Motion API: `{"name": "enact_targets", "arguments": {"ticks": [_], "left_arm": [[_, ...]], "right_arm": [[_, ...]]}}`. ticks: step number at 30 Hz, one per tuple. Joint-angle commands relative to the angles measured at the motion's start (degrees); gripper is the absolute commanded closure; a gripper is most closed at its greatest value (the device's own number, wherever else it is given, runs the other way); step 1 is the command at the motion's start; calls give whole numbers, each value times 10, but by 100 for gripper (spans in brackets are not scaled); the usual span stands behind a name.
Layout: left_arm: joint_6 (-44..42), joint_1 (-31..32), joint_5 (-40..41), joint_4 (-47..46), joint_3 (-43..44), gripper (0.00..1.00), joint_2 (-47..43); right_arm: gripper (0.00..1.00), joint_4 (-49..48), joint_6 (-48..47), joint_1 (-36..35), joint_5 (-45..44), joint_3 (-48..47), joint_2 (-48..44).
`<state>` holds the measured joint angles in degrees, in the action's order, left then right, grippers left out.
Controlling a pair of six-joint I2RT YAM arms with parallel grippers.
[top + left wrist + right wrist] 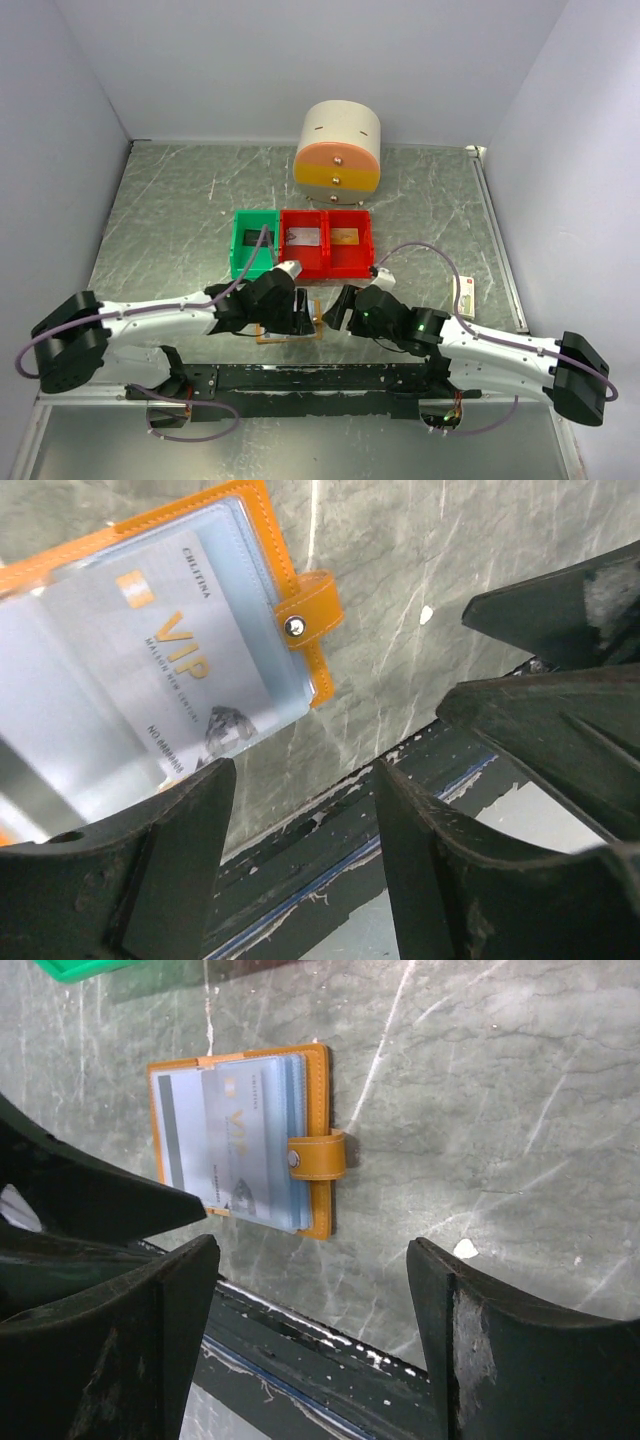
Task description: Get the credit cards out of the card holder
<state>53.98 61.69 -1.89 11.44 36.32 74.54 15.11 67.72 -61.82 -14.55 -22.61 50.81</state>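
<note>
Here the left pincer (300, 790) and right pincer (312, 1260) gape apart — card holder (240, 1140) lying open beside them.

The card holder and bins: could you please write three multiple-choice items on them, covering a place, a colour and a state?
1. Where does the card holder lie?
A. inside a drawer
B. on the table
C. on the white box

2. Top view: what colour is the leftmost bin?
A. green
B. blue
C. yellow

3. How is the card holder?
A. snapped shut
B. open, a VIP card inside
C. open and empty

Answers:
1 B, it lies flat on the marbled surface.
2 A, its walls are green.
3 B, the strap lies loose and the card shows.
</note>
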Motion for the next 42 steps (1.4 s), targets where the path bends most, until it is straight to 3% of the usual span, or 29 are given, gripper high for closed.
{"name": "enact_targets", "arguments": {"ticks": [1, 8, 14, 26, 34, 42], "left_arm": [[5, 4, 83, 63, 8, 29, -75], [43, -5, 131, 127, -29, 19, -158], [28, -48, 77, 108, -47, 17, -165], [9, -127, -62, 4, -76, 29, -132], [45, -132, -80, -45, -116, 34, -113], [49, -133, -107, -107, -127, 41, -66]], "right_arm": [[25, -49, -13, 3, 17, 8, -3], [38, -135, -43, 3, 65, -7, 55], [49, -162, -60, 3, 100, -37, 116], [68, -172, -63, 2, 129, -76, 190], [72, -179, -74, 4, 144, -106, 260], [73, -135, -64, 6, 95, -106, 321]]}}
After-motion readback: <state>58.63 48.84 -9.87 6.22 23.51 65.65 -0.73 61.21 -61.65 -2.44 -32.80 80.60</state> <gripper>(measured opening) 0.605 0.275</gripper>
